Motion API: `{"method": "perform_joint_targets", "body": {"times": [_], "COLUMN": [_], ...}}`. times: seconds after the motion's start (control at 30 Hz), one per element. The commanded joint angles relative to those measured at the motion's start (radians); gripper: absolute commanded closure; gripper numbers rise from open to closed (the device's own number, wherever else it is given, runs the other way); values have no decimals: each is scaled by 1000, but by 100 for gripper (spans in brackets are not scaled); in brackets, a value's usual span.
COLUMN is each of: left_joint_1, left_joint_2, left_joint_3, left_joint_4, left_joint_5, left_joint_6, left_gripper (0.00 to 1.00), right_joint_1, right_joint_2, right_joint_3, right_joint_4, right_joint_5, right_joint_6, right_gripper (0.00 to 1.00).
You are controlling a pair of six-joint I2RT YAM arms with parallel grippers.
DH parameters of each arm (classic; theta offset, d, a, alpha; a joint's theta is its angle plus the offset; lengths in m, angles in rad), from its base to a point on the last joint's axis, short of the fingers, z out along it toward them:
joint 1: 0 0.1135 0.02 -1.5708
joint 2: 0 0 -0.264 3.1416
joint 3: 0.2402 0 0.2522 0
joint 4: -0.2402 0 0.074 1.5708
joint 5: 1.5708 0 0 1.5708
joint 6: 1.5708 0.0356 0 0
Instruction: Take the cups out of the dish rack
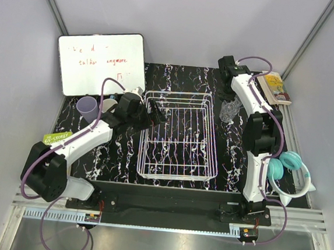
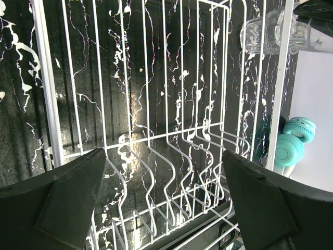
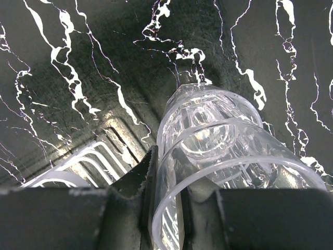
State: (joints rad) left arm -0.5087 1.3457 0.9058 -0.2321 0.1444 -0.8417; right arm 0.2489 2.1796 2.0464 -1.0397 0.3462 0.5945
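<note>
My right gripper (image 3: 167, 200) is clenched on the rim of a clear faceted glass (image 3: 218, 140), just right of the far corner of the dish rack (image 1: 177, 177). My left gripper (image 2: 166, 192) hangs spread wide over the rack's far-left part. The lavender tumbler (image 1: 88, 107) sits left of the rack, seemingly upright.

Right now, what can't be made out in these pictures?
1. Top view: the left arm partly hides the cups beside the purple cup; their count is unclear.
2. Top view: the whiteboard writing is too small to read.
3. Right wrist view: the glass in the right claw covers its own base, so table contact is unclear.
</note>
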Motion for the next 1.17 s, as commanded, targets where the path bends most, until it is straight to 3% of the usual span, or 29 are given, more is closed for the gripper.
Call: {"method": "perform_joint_targets", "body": {"times": [0.0, 0.1, 0.23, 0.33, 0.43, 0.53, 0.57, 0.67, 0.8, 0.93, 1.13], "left_joint_1": [-7, -11, -22, -31, -34, -47, -53, -82, -123, -160, -192], "left_joint_2": [-6, -11, -14, -22, -29, -30, -26, -14, -14, -48, -111], "left_joint_3": [28, 30, 33, 33, 33, 54, 62, 106, 137, 116, 81], "left_joint_4": [39, 39, 37, 37, 34, 2, -15, -108, -214, -251, -315], "left_joint_5": [-6, -9, -19, -28, -37, -72, -89, -187, -310, -371, -447], "left_joint_6": [10, 10, 13, 15, 21, 48, 59, 98, 127, 136, 144], "left_gripper": [1, 1, 1, 1, 1, 1, 1, 1, 1, 1, 1], "right_joint_1": [6, 4, 6, 6, 7, 21, 32, 108, 217, 360, 535], "right_joint_2": [-44, -66, -92, -132, -243, -421, -508, -624, -742, -872, -1052], "right_joint_3": [17, 18, 14, 2, -93, -277, -317, -405, -529, -753, -931], "right_joint_4": [32, 33, 33, 40, 139, 335, 374, 428, 464, 552, 587], "right_joint_5": [4, 8, 7, 14, -22, -124, -145, -96, -50, 26, 129], "right_joint_6": [-13, -13, -18, -16, -15, -38, -47, -88, -101, -107, -102], "right_gripper": [74, 64, 42, 38, 36, 24, 14, 0, 0, 0, 0]}}
